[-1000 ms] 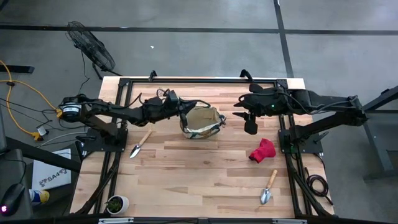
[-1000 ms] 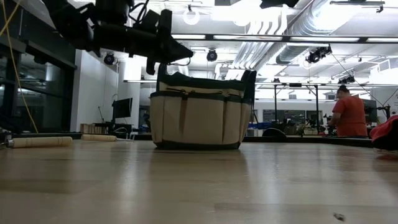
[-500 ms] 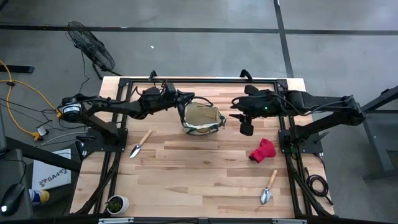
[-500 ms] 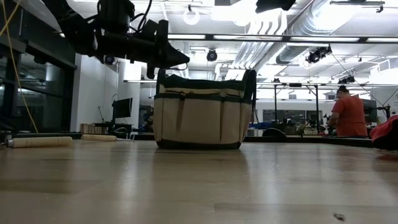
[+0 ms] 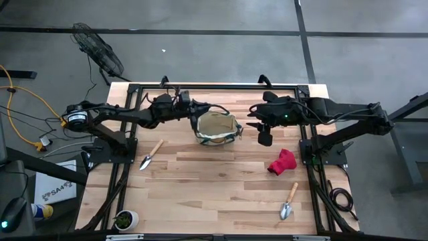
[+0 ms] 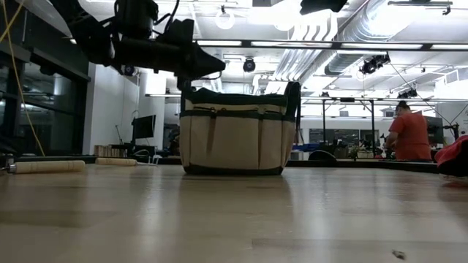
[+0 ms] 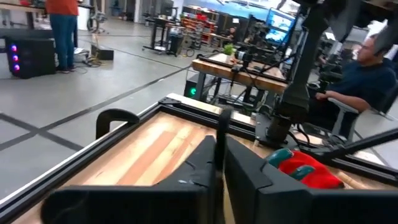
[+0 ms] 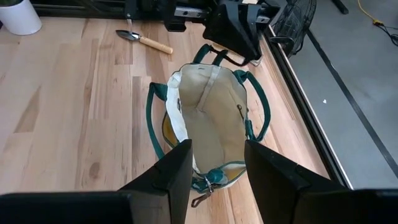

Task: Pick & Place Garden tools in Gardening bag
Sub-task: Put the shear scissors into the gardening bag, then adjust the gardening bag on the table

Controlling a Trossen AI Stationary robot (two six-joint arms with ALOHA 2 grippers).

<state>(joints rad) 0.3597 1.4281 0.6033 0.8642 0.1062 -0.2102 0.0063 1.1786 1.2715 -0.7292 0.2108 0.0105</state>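
Observation:
The beige gardening bag (image 5: 217,128) with green trim stands upright on its base at the far middle of the table and also shows in the low view (image 6: 235,140). My left gripper (image 5: 196,110) is at the bag's left end, barely open around a green loop handle. My right gripper (image 5: 266,138) hovers open and empty to the right of the bag, and its fingers frame the bag's open top (image 8: 208,118). Two wooden-handled trowels (image 5: 152,154) (image 5: 289,201) and a red glove (image 5: 282,162) lie flat on the table. The shears and the rake do not show. My left gripper pinches the bag's green loop handle (image 8: 216,57) at the bag's left end between its two fingers, and a thin strip (image 7: 221,127) stands in the narrow gap. The fingers come about level from the table's left. The handle is raised and the bag stays on the table.
A small white pot (image 5: 126,218) stands at the near left corner. Black frame rails (image 5: 214,87) run along the table's far edge and sides. People stand in the room beyond the table (image 6: 411,135). Bare wood lies between the bag and the near edge.
My left gripper has gone toward the table's far-left and levelled out, opening slightly. The handle loop has been drawn out after it, and the bag has shifted a little and stands straighter. My right gripper has gone slightly toward the bag.

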